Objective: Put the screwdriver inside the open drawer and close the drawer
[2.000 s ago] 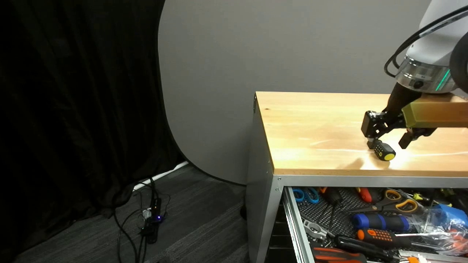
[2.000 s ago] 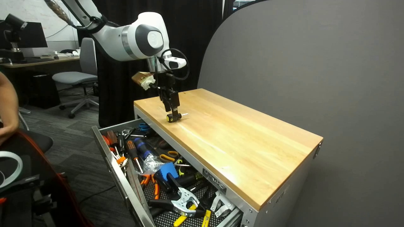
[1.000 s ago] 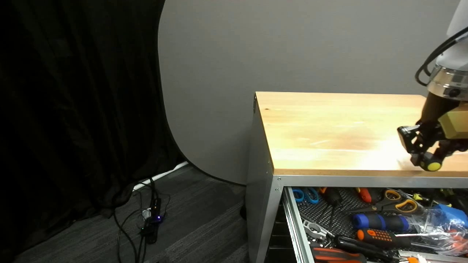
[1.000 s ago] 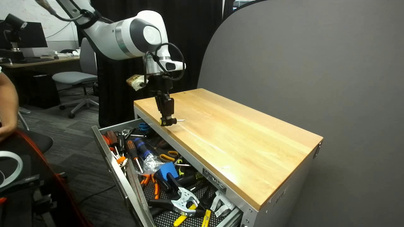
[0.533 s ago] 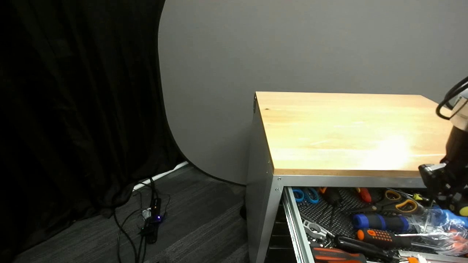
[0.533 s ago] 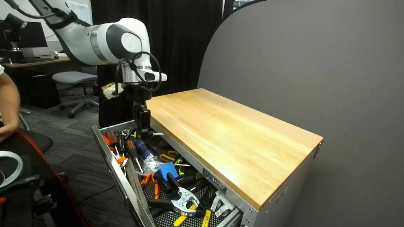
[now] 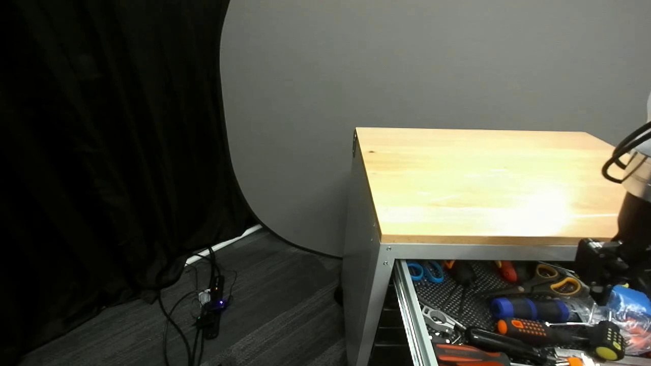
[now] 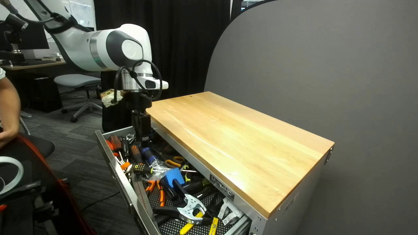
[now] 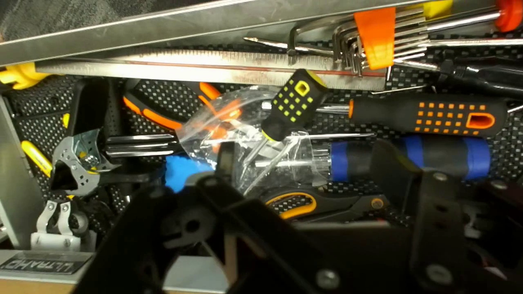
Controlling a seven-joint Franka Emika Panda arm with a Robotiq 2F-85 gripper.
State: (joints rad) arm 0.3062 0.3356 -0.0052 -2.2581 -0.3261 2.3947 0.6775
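Observation:
The stubby screwdriver with black and yellow handle lies in the open drawer, on a clear plastic bag and beside the orange-dotted screwdriver, in the wrist view [image 9: 295, 105]. It shows in both exterior views [image 7: 606, 340] [image 8: 142, 168]. The grey metal drawer is pulled out, its front seen in an exterior view [image 8: 117, 178] and its far wall in the wrist view [image 9: 171, 30]. My gripper [image 9: 308, 163] is open, its fingers apart with nothing held between them. It hangs above the drawer near the cabinet edge, apart from the screwdriver, in an exterior view [image 8: 144, 142].
The drawer is full of tools: an orange-dotted screwdriver [image 9: 433, 114], a blue-banded handle [image 9: 445, 159], scissors [image 9: 294, 204], a steel ruler [image 9: 229, 73] and a spring clamp [image 8: 192, 209]. The wooden cabinet top [image 8: 235, 147] stands beside the gripper. A person's arm [image 8: 9, 107] is at the far side.
My gripper lifted the screwdriver from the tabletop, carried it off the edge over the drawer, lowered and opened. The screwdriver dropped among the tools. The drawer has not moved.

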